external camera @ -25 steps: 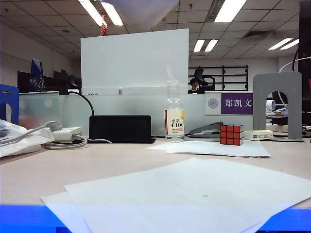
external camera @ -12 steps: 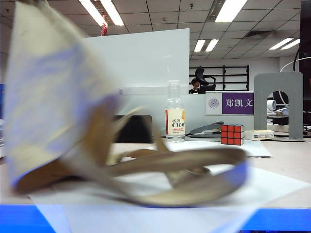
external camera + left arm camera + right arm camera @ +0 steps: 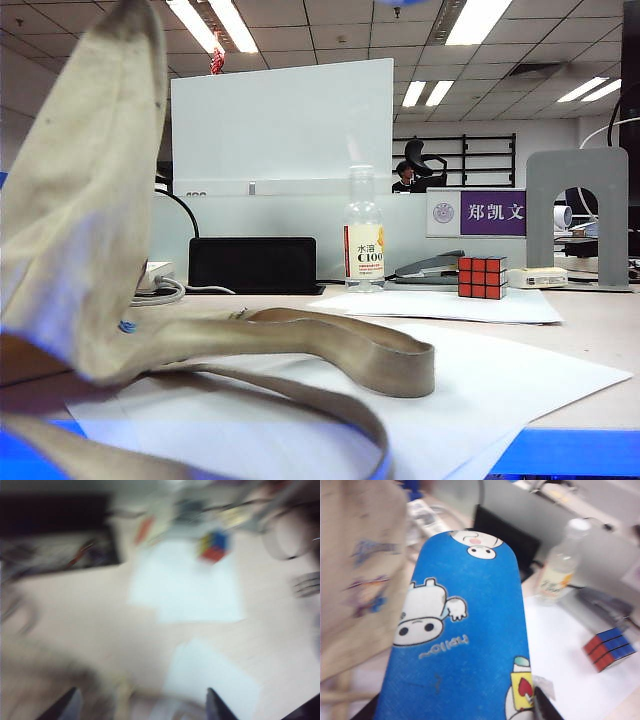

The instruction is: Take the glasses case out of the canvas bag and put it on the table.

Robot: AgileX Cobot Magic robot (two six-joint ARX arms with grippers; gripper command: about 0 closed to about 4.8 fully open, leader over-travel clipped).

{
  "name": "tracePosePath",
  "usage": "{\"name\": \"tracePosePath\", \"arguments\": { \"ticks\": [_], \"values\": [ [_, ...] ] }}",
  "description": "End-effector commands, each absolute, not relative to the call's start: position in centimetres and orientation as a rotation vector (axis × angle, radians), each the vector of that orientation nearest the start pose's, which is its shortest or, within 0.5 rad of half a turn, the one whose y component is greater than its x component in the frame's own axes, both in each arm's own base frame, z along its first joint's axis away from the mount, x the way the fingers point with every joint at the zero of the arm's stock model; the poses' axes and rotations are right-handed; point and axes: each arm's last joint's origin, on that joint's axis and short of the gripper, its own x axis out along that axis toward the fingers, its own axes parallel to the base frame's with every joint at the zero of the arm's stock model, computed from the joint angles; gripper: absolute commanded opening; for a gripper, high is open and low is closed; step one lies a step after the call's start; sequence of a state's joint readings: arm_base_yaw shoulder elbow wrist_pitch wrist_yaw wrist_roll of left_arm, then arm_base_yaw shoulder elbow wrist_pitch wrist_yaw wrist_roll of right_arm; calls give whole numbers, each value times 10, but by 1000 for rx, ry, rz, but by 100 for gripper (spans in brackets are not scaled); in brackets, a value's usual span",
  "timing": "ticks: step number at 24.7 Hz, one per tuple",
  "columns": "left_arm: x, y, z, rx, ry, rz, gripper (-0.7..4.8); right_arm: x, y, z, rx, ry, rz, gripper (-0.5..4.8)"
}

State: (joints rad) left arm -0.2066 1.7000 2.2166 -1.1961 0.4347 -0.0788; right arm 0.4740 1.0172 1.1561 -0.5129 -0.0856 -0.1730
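1. The large floppy beige canvas bag [image 3: 80, 215] stands tall at the 9 o'clock side of the exterior view, its lower part on the table. One long flat strap [image 3: 350, 345] makes a loop over the white paper sheets [image 3: 520, 385].
2. The wide pale beige-pink table [image 3: 600, 335] has a bright blue front edge at 6 o'clock.
3. The right gripper [image 3: 455, 710] holds the small oblong bright-blue glasses case [image 3: 460, 645] with white cartoon prints. The jaws stand wide, one dark fingertip [image 3: 545, 707] at each side of the case. The case is in the air, outside the bag, and the bag's printed side is just beside it.
4. The left gripper [image 3: 140, 707] shows two dark fingertips [image 3: 215, 707] wide apart, with nothing clear between them. This view is very blurred, so I cannot tell if it touches the bag.
5. Behind, toward 12 o'clock in the exterior view, a clear plastic bottle [image 3: 363, 235] stands upright. A red-faced Rubik's cube [image 3: 482, 277] sits near it, toward 3 o'clock, on another paper sheet.
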Motion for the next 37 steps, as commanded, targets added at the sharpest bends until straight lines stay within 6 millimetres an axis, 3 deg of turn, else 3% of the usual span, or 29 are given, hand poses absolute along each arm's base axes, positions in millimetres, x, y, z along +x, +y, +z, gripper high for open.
{"name": "tracePosePath", "arguments": {
  "ticks": [1,5,8,13,18,21,23,24,27,30,31,32,33,35,37],
  "values": [
    [304,-85,494,-154,557,-675,319,207,93,373,-244,324,511,-8],
    [302,-89,511,-199,419,-744,319,234,82,338,-225,434,479,-8],
    [294,-88,536,-260,249,-760,319,248,71,307,-192,502,433,-8],
    [254,-78,584,-368,-36,-810,310,260,59,259,-95,571,436,-8],
    [183,-59,612,-261,-197,-785,304,267,61,223,-60,635,451,-8],
    [139,-44,618,-192,-242,-621,294,270,62,206,-58,666,452,-8],
    [111,-34,617,-167,-246,-481,273,272,62,197,-58,686,449,-8],
    [86,-25,614,-177,-220,-380,272,275,63,190,-60,687,444,-8],
    [42,-12,603,-150,-170,-302,271,284,65,182,-60,661,444,-8],
    [-18,4,595,-125,-228,-246,271,292,66,163,-62,699,434,2],
    [-30,7,593,-128,-246,-246,271,293,66,159,-60,714,435,54],
    [-49,13,589,-133,-270,-234,270,294,67,153,-24,738,434,277],
    [-59,15,586,-135,-277,-219,270,295,68,153,1,735,449,366],
    [-79,22,576,-143,-265,-174,270,298,70,162,53,662,492,391],
    [-93,25,563,-128,-203,-148,270,300,70,187,112,509,484,391]
  ]
}}
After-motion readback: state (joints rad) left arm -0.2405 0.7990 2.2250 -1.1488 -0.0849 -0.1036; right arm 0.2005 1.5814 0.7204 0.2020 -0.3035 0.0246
